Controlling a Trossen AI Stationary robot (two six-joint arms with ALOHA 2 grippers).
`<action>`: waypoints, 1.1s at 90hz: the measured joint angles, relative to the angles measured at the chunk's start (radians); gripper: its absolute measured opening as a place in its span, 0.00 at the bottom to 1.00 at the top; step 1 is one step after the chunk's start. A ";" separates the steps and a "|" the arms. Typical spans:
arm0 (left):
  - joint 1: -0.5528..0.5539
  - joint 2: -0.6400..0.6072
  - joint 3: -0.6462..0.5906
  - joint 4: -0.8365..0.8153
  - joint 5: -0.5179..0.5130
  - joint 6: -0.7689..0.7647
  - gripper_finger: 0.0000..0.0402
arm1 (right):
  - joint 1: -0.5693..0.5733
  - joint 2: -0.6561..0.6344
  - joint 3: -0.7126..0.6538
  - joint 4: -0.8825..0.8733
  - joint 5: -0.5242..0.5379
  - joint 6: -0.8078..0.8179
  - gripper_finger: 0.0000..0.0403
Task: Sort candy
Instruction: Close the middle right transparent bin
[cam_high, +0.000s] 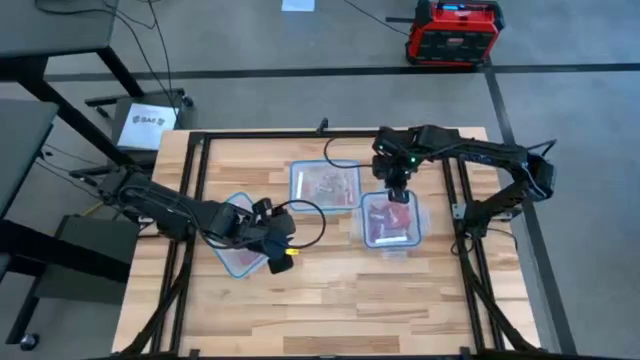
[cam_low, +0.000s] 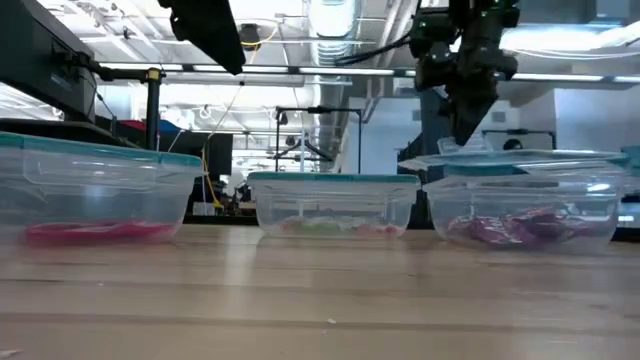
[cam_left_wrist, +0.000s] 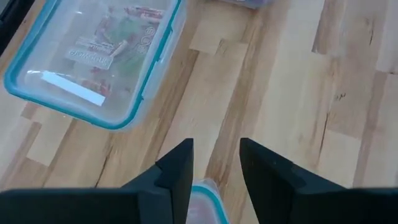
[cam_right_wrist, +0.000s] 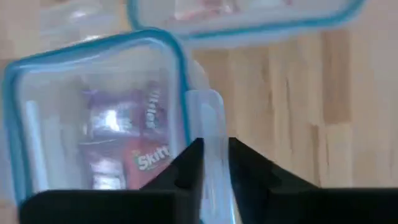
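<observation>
A pale plank counter (cam_high: 330, 290) carries three clear, teal-rimmed containers. The right gripper (cam_right_wrist: 214, 163) hangs over the right-hand container (cam_high: 392, 220); its fingers (cam_right_wrist: 186, 167) look nearly closed, perhaps pinching that tub's rim. Mostly purple Skittles packets (cam_right_wrist: 149, 158), with one red, lie inside, more candy (cam_left_wrist: 115, 37) in the middle container (cam_left_wrist: 93, 59). The left gripper (cam_left_wrist: 216, 171), fingers apart and empty, hovers over the left container (cam_high: 240, 240). A pinched rim could drag or tip the tub, spilling sorted packets.

Lighting: bright, even, overhead; ceiling strip lights glare in low view. Pale wooden slatted desk (cam_high: 330, 300) shadows soft. Right wrist view blurred throughout.
</observation>
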 joint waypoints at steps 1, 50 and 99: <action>0.000 0.000 0.000 0.000 0.000 -0.001 0.29 | -0.002 0.000 0.000 -0.002 0.007 0.003 0.20; -0.015 0.000 0.000 -0.001 0.000 -0.032 0.29 | -0.013 -0.023 -0.083 -0.024 0.070 0.057 0.44; -0.025 0.088 0.000 0.008 -0.008 -0.004 0.29 | 0.323 -0.165 -0.440 0.401 0.114 0.254 0.39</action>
